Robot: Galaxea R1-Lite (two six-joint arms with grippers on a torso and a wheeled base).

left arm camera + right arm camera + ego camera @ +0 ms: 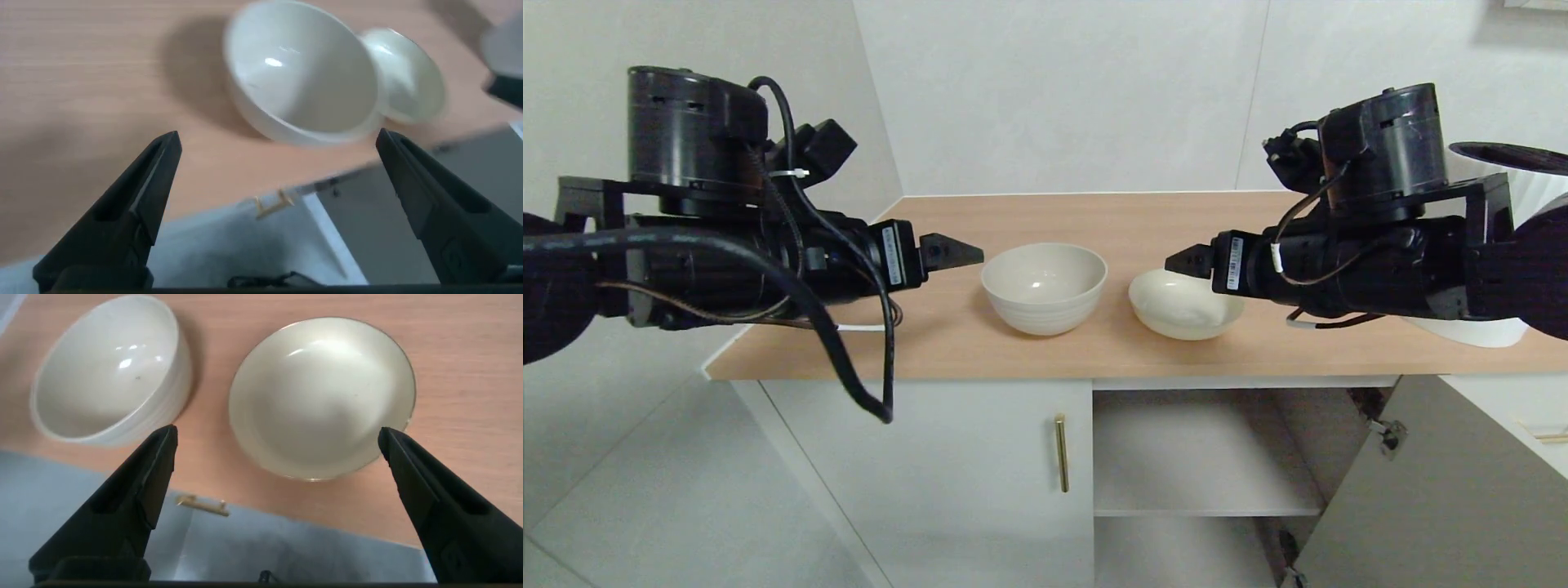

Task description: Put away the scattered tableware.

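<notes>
A deep bowl (1044, 287) and a shallow bowl (1184, 304) sit side by side near the front edge of the wooden countertop (1143, 216). The left gripper (964, 253) and right gripper (1180, 261) hover at either side. The wrist views show each gripper's jaws spread wide and empty, while the head view adds the open cabinet (1201, 457) beneath the shallow bowl.

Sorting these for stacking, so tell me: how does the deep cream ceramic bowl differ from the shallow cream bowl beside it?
The deep cream bowl stands taller with steep walls, while the shallow cream bowl sits low and flares wide. The deep bowl's outer wall shows faint ridges; the shallow bowl's looks smooth. Both are empty, upright and standing apart on the wooden countertop.
</notes>
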